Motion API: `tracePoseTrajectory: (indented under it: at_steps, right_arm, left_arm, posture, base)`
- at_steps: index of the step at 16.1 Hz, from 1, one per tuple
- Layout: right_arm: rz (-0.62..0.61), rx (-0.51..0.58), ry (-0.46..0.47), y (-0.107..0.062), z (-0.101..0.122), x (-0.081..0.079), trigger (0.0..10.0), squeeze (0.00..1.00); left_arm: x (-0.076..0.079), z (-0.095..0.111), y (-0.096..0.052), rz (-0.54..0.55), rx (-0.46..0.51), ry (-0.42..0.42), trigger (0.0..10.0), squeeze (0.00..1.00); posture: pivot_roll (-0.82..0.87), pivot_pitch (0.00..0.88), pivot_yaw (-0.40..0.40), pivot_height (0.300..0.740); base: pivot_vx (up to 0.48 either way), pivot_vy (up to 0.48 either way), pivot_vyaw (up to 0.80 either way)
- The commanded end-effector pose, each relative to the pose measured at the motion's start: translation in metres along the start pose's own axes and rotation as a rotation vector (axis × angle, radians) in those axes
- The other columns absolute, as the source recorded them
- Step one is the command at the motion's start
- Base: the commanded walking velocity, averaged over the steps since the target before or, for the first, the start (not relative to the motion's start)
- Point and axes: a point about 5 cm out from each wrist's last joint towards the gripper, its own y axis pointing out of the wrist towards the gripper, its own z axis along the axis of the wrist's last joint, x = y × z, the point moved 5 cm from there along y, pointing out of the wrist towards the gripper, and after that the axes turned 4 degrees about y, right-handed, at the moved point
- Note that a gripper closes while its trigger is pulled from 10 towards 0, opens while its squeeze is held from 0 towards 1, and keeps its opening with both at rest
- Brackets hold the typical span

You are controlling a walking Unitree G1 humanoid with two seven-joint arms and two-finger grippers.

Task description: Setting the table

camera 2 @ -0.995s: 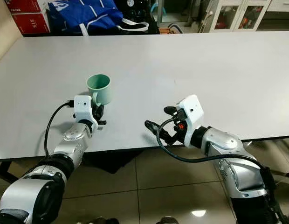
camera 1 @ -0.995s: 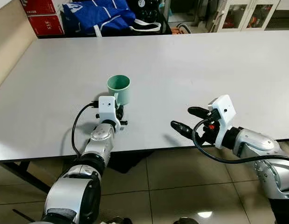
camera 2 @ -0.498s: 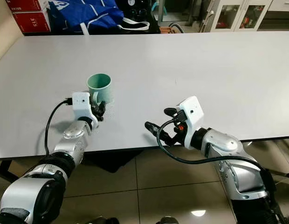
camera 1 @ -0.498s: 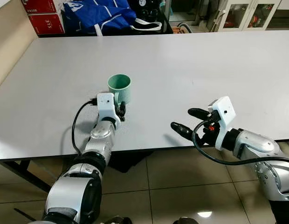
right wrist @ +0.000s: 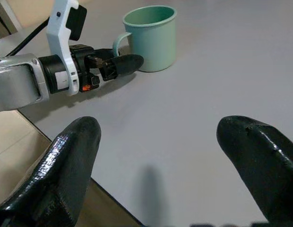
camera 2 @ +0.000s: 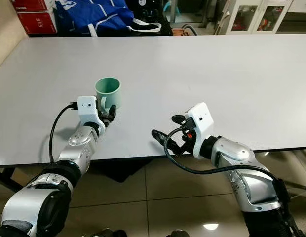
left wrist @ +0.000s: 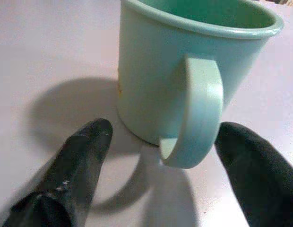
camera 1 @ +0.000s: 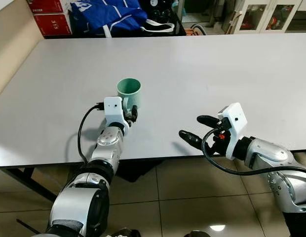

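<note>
From the head, the left hand (camera 1: 132,114) has crept forward to the green mug (camera 1: 129,92) on the table (camera 1: 202,64). At its wrist, open fingers (left wrist: 85,151) straddle the handle, ungripped. The right hand (camera 2: 165,129) hovers open, its wrist viewing both.

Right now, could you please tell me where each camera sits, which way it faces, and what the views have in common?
Left eye view: on the head, looking forward and down at the white table; both silver arms show.
Right eye view: beside it, same scene.
Left wrist view: along the open left end effector at the mint green plastic mug's handle.
Right wrist view: along the open right end effector, across the table.
All four share the mint green plastic mug.
</note>
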Motion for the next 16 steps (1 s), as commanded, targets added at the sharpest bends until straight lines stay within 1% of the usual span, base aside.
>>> tracePoseTrajectory:
  at_steps: [1, 4, 5, 6, 7, 9, 11, 12, 13, 16]
  right_arm:
    - [0.009, 0.010, -0.019, 0.003, 0.004, -0.003, 10.0, 0.00]
    - [0.008, 0.009, -0.017, 0.004, 0.002, -0.003, 10.0, 0.00]
    - [0.007, 0.009, -0.017, 0.004, 0.002, -0.003, 10.0, 0.00]
    - [0.006, 0.009, -0.016, 0.005, 0.001, -0.003, 10.0, 0.00]
    - [0.007, 0.009, -0.016, 0.006, -0.001, -0.004, 10.0, 0.00]
    - [0.009, 0.009, -0.014, 0.007, -0.002, -0.005, 10.0, 0.00]
    - [0.019, 0.016, -0.002, 0.011, -0.006, -0.009, 10.0, 0.00]
    - [0.017, 0.017, -0.001, 0.012, -0.006, -0.009, 10.0, 0.00]
    - [0.013, 0.020, -0.001, 0.013, -0.007, -0.008, 10.0, 0.00]
    - [-0.010, 0.033, 0.000, 0.018, -0.010, -0.005, 10.0, 0.00]
  left_arm:
    - [0.000, 0.000, 0.000, 0.003, -0.001, -0.006, 10.0, 1.00]
    - [0.000, 0.001, 0.000, -0.005, 0.002, 0.002, 10.0, 1.00]
    - [0.001, 0.004, 0.000, -0.012, 0.017, 0.012, 10.0, 0.74]
    - [0.008, 0.006, -0.001, -0.050, 0.028, -0.021, 10.0, 0.00]
    - [0.010, 0.006, -0.002, -0.063, 0.035, -0.042, 10.0, 0.00]
    - [0.013, 0.007, -0.004, -0.071, 0.047, -0.043, 10.0, 0.00]
    - [0.022, 0.006, -0.011, -0.111, 0.062, -0.038, 10.0, 0.00]
    - [0.023, 0.005, -0.012, -0.115, 0.061, -0.038, 10.0, 0.00]
    - [0.023, 0.006, -0.015, -0.118, 0.066, -0.038, 10.0, 0.00]
    - [0.014, 0.015, -0.026, -0.109, 0.102, -0.026, 10.0, 0.00]
  posture:
    - [-0.30, 0.045, 0.058, 0.740]
    - [-0.30, 0.039, 0.062, 0.740]
    - [-0.30, 0.039, 0.062, 0.740]
    - [-0.30, 0.035, 0.064, 0.740]
    - [-0.29, 0.031, 0.066, 0.740]
    - [-0.28, 0.027, 0.067, 0.740]
    - [-0.27, 0.019, 0.072, 0.740]
    - [-0.27, 0.017, 0.074, 0.740]
    - [-0.26, 0.014, 0.076, 0.740]
    - [-0.24, 0.002, 0.088, 0.740]
  base:
    - [0.000, 0.000, 0.00]
    - [0.000, 0.000, 0.00]
    - [0.000, 0.000, 0.00]
    - [0.000, 0.000, 0.00]
    - [0.000, 0.000, 0.00]
    - [0.000, 0.000, 0.00]
    - [0.000, 0.000, 0.00]
    - [0.000, 0.000, 0.00]
    - [0.000, 0.000, 0.00]
    - [0.000, 0.000, 0.00]
